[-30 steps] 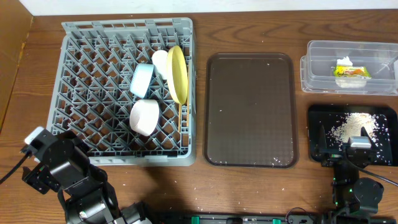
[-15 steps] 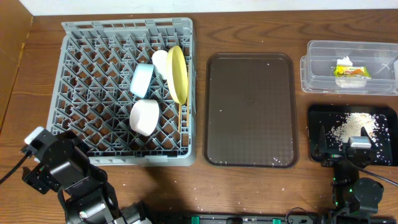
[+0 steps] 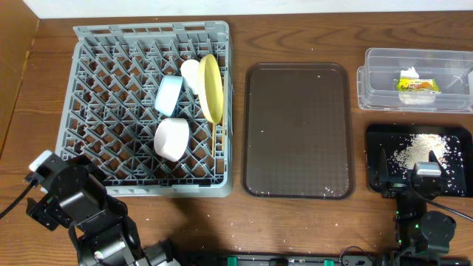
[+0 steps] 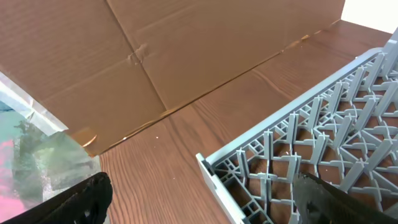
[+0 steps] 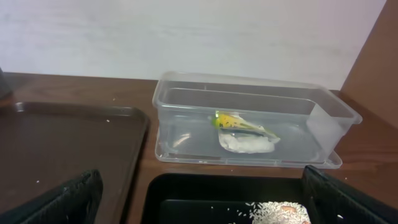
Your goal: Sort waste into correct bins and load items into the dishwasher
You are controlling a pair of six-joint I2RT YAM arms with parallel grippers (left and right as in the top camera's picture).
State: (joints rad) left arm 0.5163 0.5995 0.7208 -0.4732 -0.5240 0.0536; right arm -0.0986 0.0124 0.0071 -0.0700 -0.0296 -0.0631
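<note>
Overhead: cup (image 3: 190, 72), blue bowl (image 3: 169, 94), pink-white bowl (image 3: 171, 139), plate (image 3: 210, 87) and chopsticks (image 3: 215, 140) all sit in the rack (image 3: 148, 29). Wrapper (image 3: 417, 84) is in the clear tub (image 3: 384, 81), rice (image 3: 417, 148) in the black bin (image 3: 458, 185). Loading looks done. Only stray grains (image 3: 325, 193) lie on the tray (image 3: 298, 111) at its near edge, probably too fine to pinch, so I'd tip the tray over the black bin.

Left wrist: left hand (image 4: 202, 205) spread wide, holding nothing, facing the rack's corner. Keep it off the rim.

Right wrist: right hand (image 5: 205, 208) spread wide, empty, just above the black bin, tub ahead. Take the tray's edge low, from the side.
</note>
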